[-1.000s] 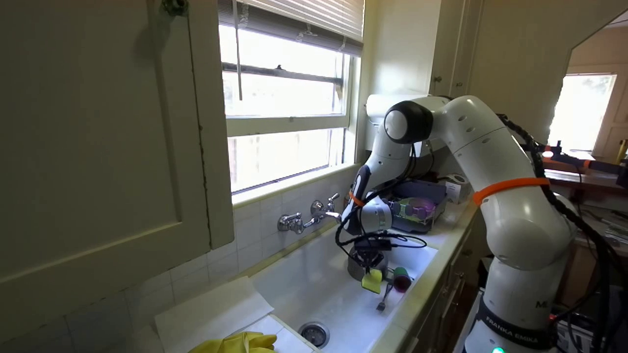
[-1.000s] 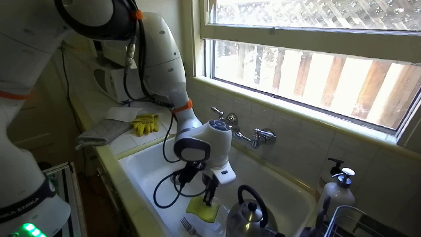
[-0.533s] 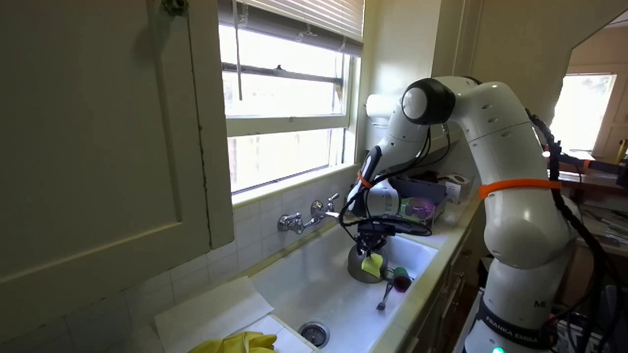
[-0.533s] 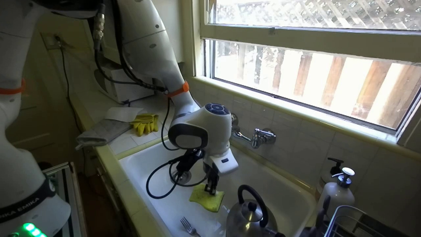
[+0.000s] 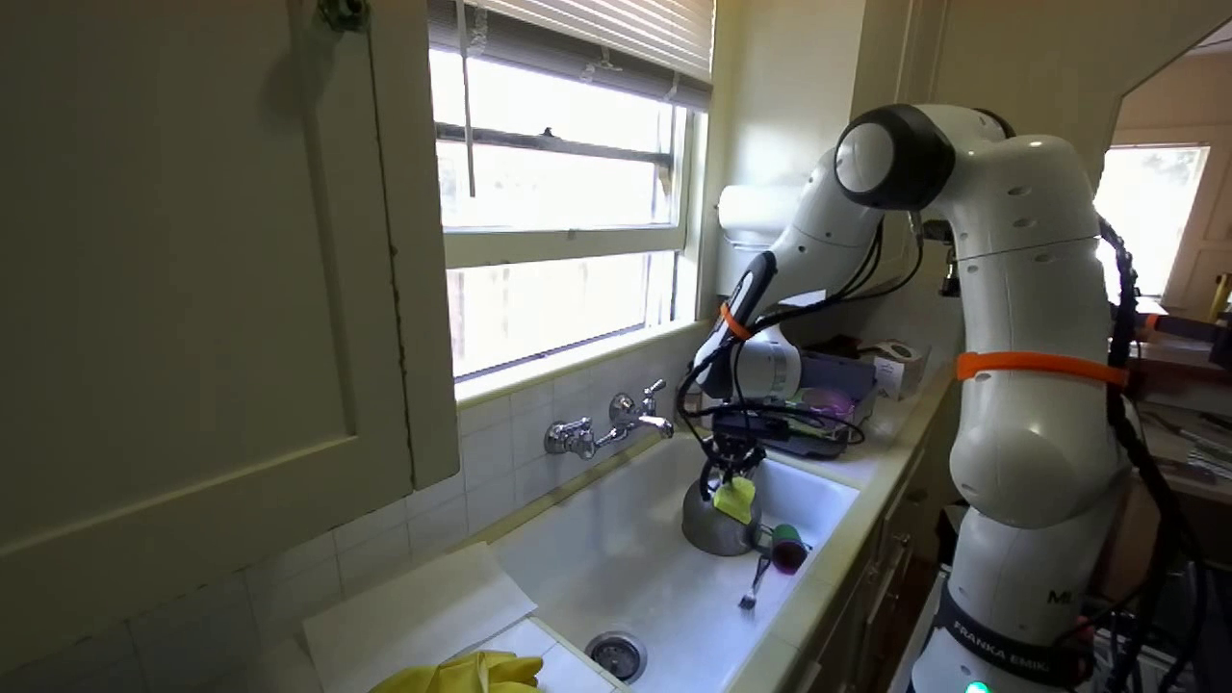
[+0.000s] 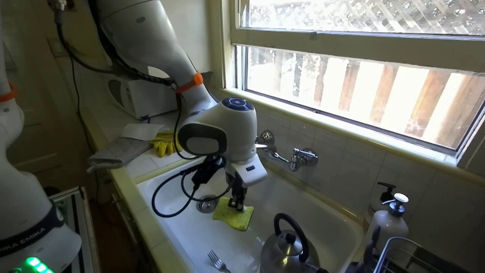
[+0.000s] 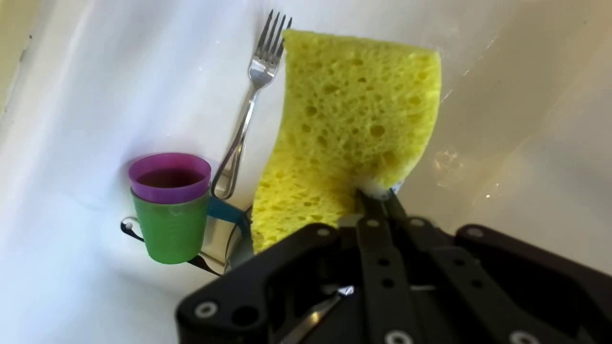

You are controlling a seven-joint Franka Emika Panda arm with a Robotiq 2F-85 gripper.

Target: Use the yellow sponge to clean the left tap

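The gripper (image 7: 380,192) is clenched on the sponge (image 7: 356,102), and the sponge bends where it is pinched. It is yellow and hangs in the air over the sink (image 5: 664,597). The left tap (image 5: 570,438), shiny and silver, is on the wall (image 5: 496,462) above the back of the sink, and the window (image 5: 568,243) is higher up over the sink. A shiny gray kettle (image 6: 290,254) stands in the sink toward one end, and the drain (image 5: 617,656) is near the sink's other end. A fork (image 7: 262,74) lies on the sink's floor, and a green cup (image 7: 169,234) with a purple cup (image 7: 167,193) in it is in the sink too. Yellow gloves (image 6: 162,146) lie on the counter (image 6: 144,165) past the drain end of the sink.
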